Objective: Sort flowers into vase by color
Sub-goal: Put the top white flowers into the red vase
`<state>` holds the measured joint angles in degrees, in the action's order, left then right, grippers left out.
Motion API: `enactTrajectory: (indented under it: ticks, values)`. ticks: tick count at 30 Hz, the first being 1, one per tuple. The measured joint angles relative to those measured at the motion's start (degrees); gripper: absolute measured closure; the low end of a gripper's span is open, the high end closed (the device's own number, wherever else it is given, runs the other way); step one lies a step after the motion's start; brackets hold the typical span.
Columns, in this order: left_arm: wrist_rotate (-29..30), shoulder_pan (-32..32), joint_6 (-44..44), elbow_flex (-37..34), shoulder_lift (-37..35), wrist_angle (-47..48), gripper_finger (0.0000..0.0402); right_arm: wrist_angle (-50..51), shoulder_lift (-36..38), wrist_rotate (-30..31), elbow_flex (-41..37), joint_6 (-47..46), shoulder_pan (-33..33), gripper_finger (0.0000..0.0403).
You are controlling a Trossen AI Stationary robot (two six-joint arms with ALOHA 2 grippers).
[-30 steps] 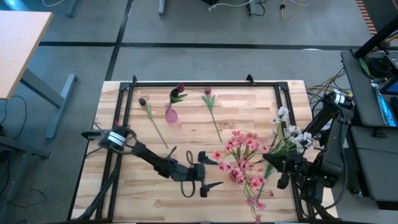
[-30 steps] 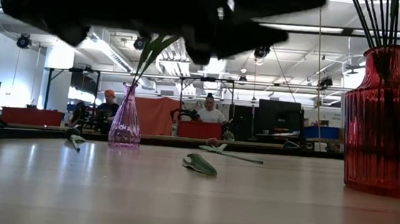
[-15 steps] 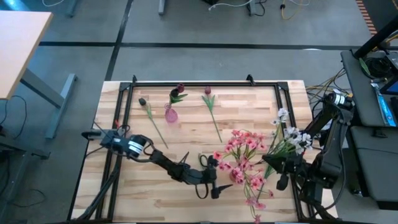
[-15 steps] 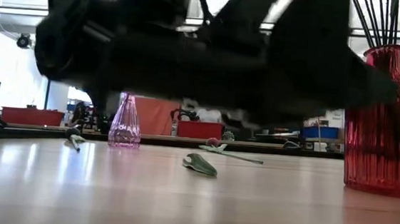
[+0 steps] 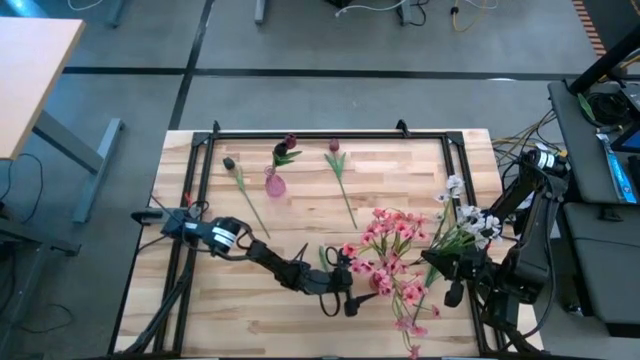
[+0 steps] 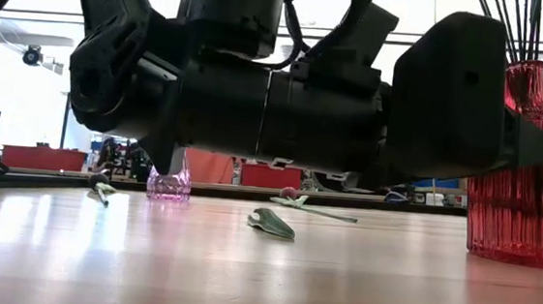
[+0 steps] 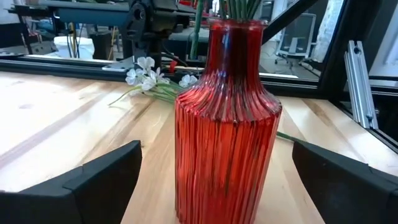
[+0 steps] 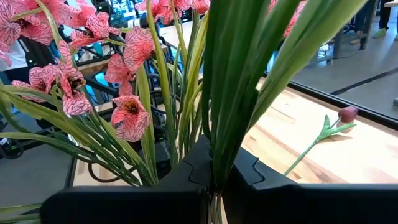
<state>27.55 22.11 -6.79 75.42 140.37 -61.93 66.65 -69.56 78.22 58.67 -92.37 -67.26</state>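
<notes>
A red ribbed vase (image 5: 383, 284) (image 7: 227, 124) (image 6: 526, 182) stands on the table's near right part and holds pink flowers (image 5: 385, 240). My left gripper (image 5: 346, 292) (image 7: 216, 152) is open and low over the table, one finger on either side of that vase, with gaps showing. My right gripper (image 5: 441, 263) (image 8: 214, 180) is shut on a spray of whitish blooms (image 5: 470, 212). A small pink vase (image 5: 274, 184) near the far edge holds two dark tulips (image 5: 289, 143). Two more dark tulips (image 5: 229, 163) (image 5: 334, 147) lie flat on the table. My right gripper pinches the whitish spray's bundle of green stems and leaves (image 8: 217, 143) between its two fingers, near the lower end. The stems rise out of the shut fingers, and the blooms point toward the table's far right. I cannot tell whether any part rests on the table.
A loose green leaf (image 6: 271, 223) (image 5: 324, 256) lies between the two vases. A black frame (image 5: 300, 134) runs along the table's far and side edges. Bare wood lies in the table's middle and near left. People sit in the room beyond the far edge.
My left gripper has moved toward the table's right, up to the red vase, and has come down closer to the tabletop, its fingers staying apart. The right arm and the flowers have kept still.
</notes>
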Motion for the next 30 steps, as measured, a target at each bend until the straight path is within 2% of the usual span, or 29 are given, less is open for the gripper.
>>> enactTrajectory:
  ticks: [12, 30]
  values:
    - [0.2, -0.2, 1.1, 3.6, 2.8, 0.4, 0.0003, -0.1, 0.0, -0.1, -0.1, 0.0, 0.0, 0.039]
    - [0.4, -0.8, 0.4, 3.7, 2.8, 0.4, 0.0003, -0.6, 0.0, -0.1, -0.3, 0.0, 0.0, 0.039]
